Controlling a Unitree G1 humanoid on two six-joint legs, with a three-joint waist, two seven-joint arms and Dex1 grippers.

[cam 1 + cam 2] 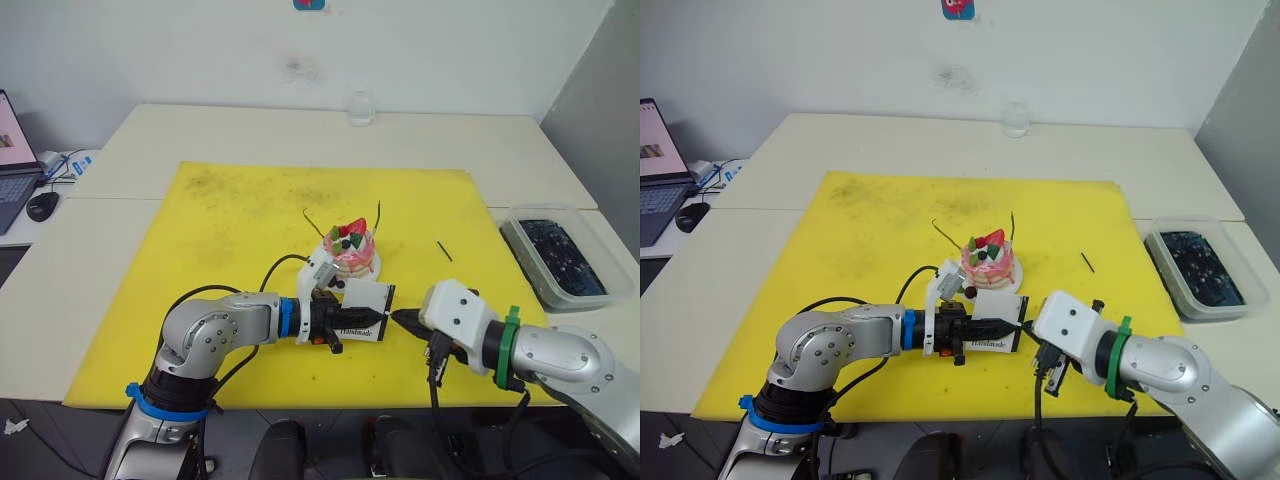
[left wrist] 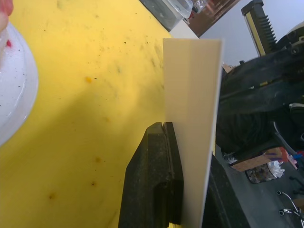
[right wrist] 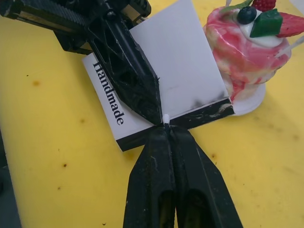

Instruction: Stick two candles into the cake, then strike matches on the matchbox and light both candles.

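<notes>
Left gripper point(image 1: 985, 327): black fingers clamped flat on the white rectangular matchbox printed "Handmade" point(image 1: 362, 312), holding it just above the yellow mat point(image 1: 230, 230), black striking strip point(image 3: 199, 116) facing the right arm.

Just behind the box: small round pink cake with strawberry and berries point(image 1: 352, 246) on its white plate point(image 3: 249, 102), close to the box's far edge. Two thin greenish candles point(image 1: 315, 222) already stand in the cake, unlit as far as I can tell.

Right gripper point(image 3: 164, 124): fingers pinched together on a pale-tipped match point(image 3: 166, 117), tip touching the strip. A second short dark match point(image 1: 444, 251) lies on the mat to the right, well apart from the cake.

Step in hand, by my judgement: striking the first match. To do well:
- keep the left grip firm so the box does not twist
- drag the tip along the strip, not across it
- moderate pressure; the stick looks thin and may snap
- stroke away from the cake
</notes>
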